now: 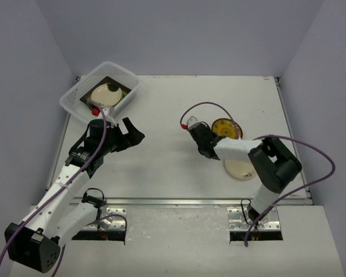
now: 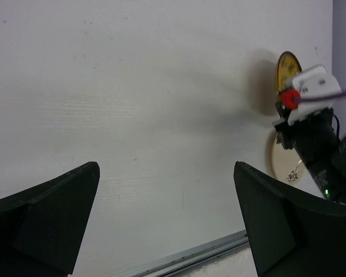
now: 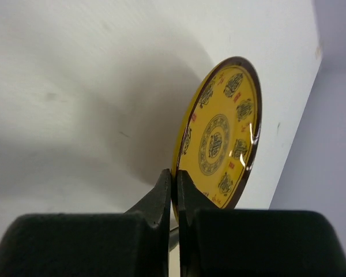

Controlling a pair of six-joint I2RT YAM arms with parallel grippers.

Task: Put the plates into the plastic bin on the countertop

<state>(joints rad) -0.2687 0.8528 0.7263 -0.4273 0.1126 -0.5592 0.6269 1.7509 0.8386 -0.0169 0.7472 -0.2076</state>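
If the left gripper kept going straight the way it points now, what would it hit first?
Probably the bare countertop: only white surface shows between the open fingers of the left gripper. The right gripper with the mustard plate lies off that line; depth unclear.

mustard plate [image 3: 222,141]: I've got it pinched at the rim in the right end effector [image 3: 174,176], nearly flat, face up. It's yellow with dark medallions and a dark rim, over the right-centre of the desk [image 1: 161,144].
cream plate [image 1: 240,168]: lying flat, just on the near side of the mustard one, only partly visible from the top.
plastic bin [image 1: 69,104]: translucent white with slotted sides, sitting skewed at the far-left corner.
stacked plates [image 1: 106,94]: inside the bin. There's a cream round on top, a dark square under it and a bit of lime green peeking out.
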